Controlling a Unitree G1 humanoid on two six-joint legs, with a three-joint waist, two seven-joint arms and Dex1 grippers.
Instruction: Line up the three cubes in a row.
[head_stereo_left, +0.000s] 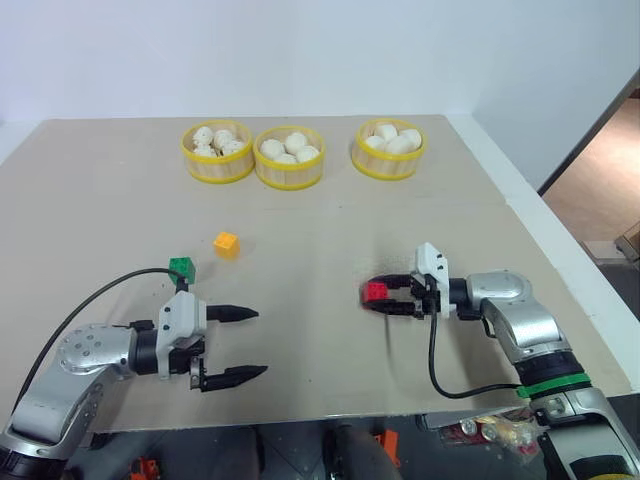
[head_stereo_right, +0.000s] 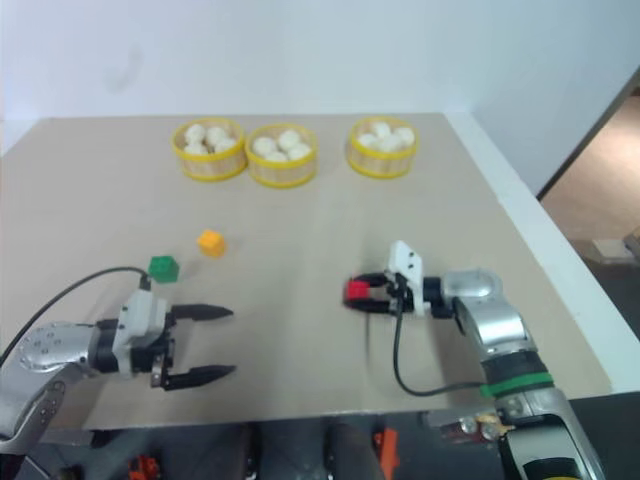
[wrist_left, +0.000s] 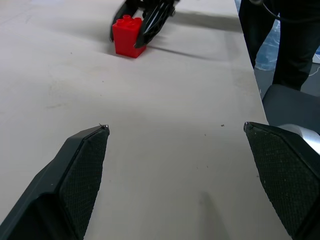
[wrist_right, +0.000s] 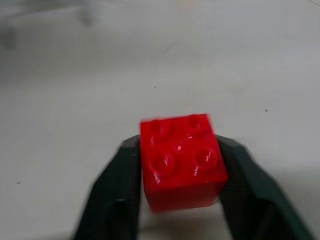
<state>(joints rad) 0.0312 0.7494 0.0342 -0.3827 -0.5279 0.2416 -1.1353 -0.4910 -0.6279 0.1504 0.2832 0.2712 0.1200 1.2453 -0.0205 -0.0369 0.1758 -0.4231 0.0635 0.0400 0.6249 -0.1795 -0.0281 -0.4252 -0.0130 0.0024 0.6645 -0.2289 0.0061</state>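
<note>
Right gripper (head_stereo_left: 380, 298) reaches in from the right side of the table (head_stereo_left: 330, 340), pointing toward the robot's left, fingers clamped on the red cube (head_stereo_left: 376, 291); the right wrist view shows the red cube studs-up, squeezed between both black fingers (wrist_right: 112, 195), one on each side, touching. The cube sits low at the tabletop, right of center; in the left wrist view its base looks to be on the surface. Left gripper (head_stereo_left: 245, 345) is at the near left of the table, pointing right, fingers spread wide with nothing between them, only bare table in the gap per the left wrist view. Green cube (head_stereo_left: 181, 268) lies on the table just behind the left gripper's wrist body, near the black cable (head_stereo_left: 100, 290). Orange-yellow cube (head_stereo_left: 227, 244) lies a bit farther back and to the right of the green one, apart from it. Red cube is well apart from both, over on the right half. Three round yellow-rimmed baskets (head_stereo_left: 216, 165) of white buns (head_stereo_left: 296, 142) stand in a rough line along the far edge, two nearly touching at left, the third set apart to the right.
</note>
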